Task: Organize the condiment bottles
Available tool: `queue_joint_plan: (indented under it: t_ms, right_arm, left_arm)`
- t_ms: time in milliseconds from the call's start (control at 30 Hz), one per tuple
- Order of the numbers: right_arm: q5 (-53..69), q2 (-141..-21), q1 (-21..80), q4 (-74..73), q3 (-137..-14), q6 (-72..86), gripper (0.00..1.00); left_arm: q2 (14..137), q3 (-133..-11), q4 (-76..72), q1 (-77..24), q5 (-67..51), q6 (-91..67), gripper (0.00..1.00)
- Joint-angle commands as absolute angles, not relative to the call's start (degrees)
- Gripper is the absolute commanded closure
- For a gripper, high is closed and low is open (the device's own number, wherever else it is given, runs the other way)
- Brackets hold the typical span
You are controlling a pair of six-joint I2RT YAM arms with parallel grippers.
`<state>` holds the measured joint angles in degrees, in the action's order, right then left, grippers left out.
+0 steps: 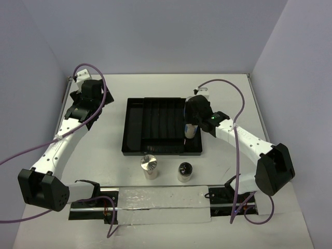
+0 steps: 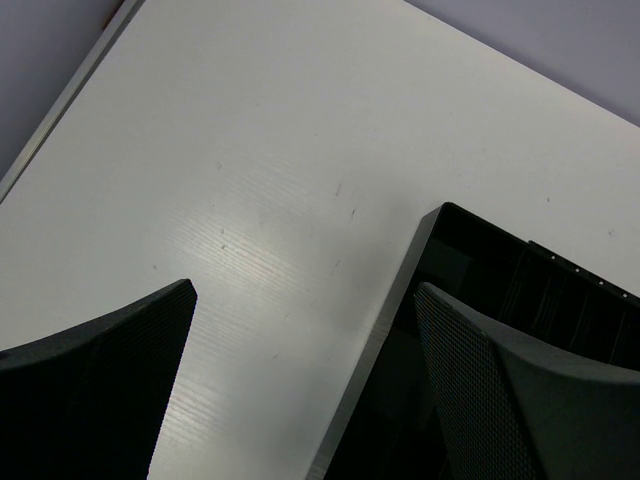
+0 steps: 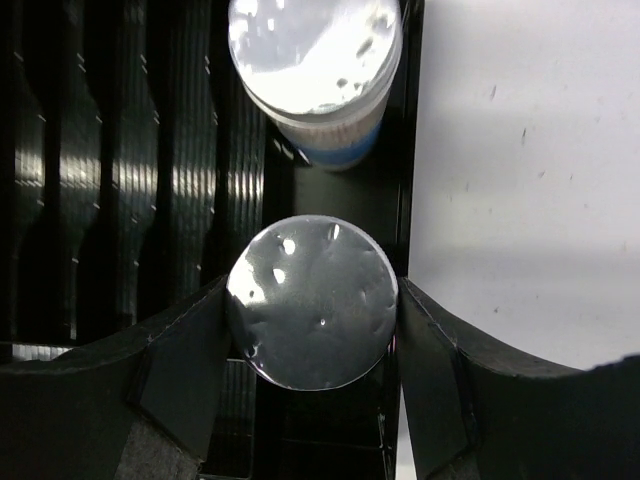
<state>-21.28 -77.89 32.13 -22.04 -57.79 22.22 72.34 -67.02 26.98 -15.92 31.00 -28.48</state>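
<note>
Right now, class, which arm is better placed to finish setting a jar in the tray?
Right. The right gripper is shut on a silver-lidded jar in the rightmost compartment of the tray, beside another jar. The left gripper is open, empty, outside its left edge.

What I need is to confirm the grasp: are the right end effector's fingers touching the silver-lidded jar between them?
Touching. The right wrist view shows fingers of the right end effector flush against the silver-lidded jar, no gap.
</note>
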Motion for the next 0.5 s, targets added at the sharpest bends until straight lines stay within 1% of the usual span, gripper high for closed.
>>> queue_joint_plan:
  t_ms: [0, 67, 100, 167, 200, 267, 467]
  right_arm:
    - [-25.0, -79.3, 34.0, -18.4, -58.0, 23.0, 0.63]
    - [-25.8, -79.9, 34.4, -19.0, -58.3, 23.0, 0.54]
    - [-26.0, -80.0, 34.5, -19.2, -58.4, 23.0, 0.43]
    - [-26.3, -80.1, 35.0, -20.1, -59.0, 23.2, 0.15]
    - [-26.3, -80.0, 35.0, -20.5, -59.4, 23.3, 0.08]
    - [-25.9, -78.9, 35.1, -21.9, -60.8, 23.5, 0.01]
    - [-24.9, -71.7, 35.4, -27.6, -64.4, 23.2, 0.00]
  left_arm:
    - [72.2, -69.6, 26.9, -15.6, 30.3, -29.4, 0.01]
    - [72.5, -69.7, 27.2, -15.6, 30.5, -29.5, 0.01]
    - [72.6, -69.7, 27.3, -15.6, 30.5, -29.6, 0.01]
    - [72.8, -69.6, 27.4, -15.6, 30.4, -29.8, 0.01]
    - [72.8, -69.5, 27.4, -15.6, 30.3, -29.8, 0.01]
    - [72.6, -69.3, 27.4, -15.6, 30.2, -29.9, 0.01]
    - [72.1, -69.4, 27.7, -15.6, 29.7, -29.9, 0.01]
